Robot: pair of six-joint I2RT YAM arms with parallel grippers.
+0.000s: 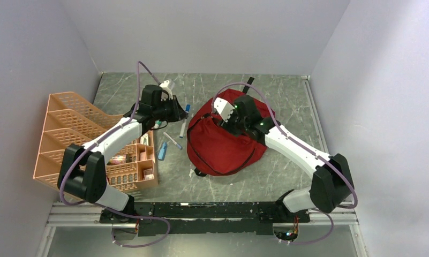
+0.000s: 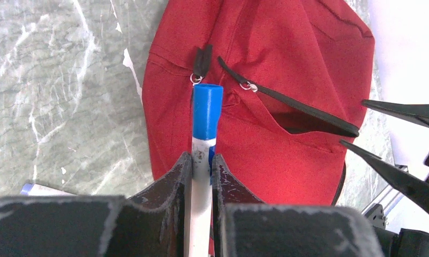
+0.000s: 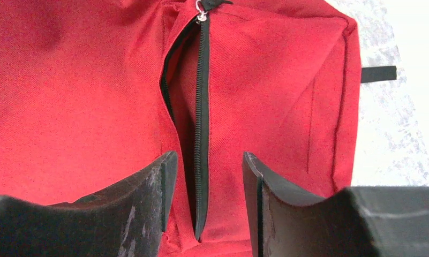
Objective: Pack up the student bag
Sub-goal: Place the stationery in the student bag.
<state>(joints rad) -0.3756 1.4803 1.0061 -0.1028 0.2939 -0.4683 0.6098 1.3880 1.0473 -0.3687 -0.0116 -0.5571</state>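
Left tool (image 2: 201,160) is clamped on a blue-capped marker (image 2: 207,104), aimed at the student bag (image 1: 223,147), which lies mid-worktop (image 1: 292,101) at the tool's 3 o'clock. Right tool (image 3: 208,166), jaws apart, straddles the zipper (image 3: 201,107) at the bag's 1 o'clock. Likely step: opening the pocket. Next, pinch the flap, lift it, and slide the marker in.
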